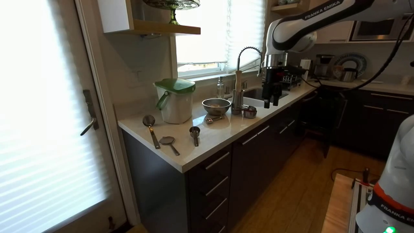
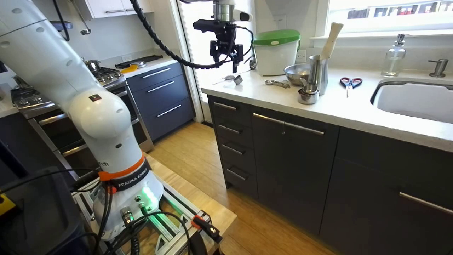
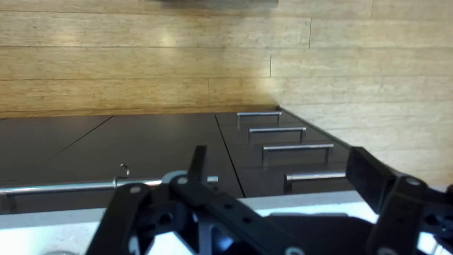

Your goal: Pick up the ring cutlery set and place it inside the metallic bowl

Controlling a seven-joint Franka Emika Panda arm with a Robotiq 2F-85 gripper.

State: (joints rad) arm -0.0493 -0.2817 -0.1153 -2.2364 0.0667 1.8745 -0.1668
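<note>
The ring cutlery set (image 1: 210, 120), a small bunch of thin metal spoons, lies on the white counter just in front of the metallic bowl (image 1: 216, 107). In an exterior view the cutlery set (image 2: 277, 83) also shows left of the shiny steel bowl (image 2: 293, 73), which is partly hidden behind a tall steel holder. My gripper (image 1: 271, 104) is raised above the counter level, apart from both things; it also shows in an exterior view (image 2: 225, 66). In the wrist view the gripper (image 3: 277, 150) has its fingers wide apart with nothing between them. The cutlery set and bowl are out of the wrist view.
A steel holder (image 1: 237, 102) with a wooden utensil and small measuring cups (image 1: 250, 112) stand beside the bowl. A white container with green lid (image 1: 176, 100) is behind. A ladle (image 1: 151, 129), strainer (image 1: 167, 141) and scoop (image 1: 195, 134) lie near the counter's end. Scissors (image 2: 350, 83) lie by the sink.
</note>
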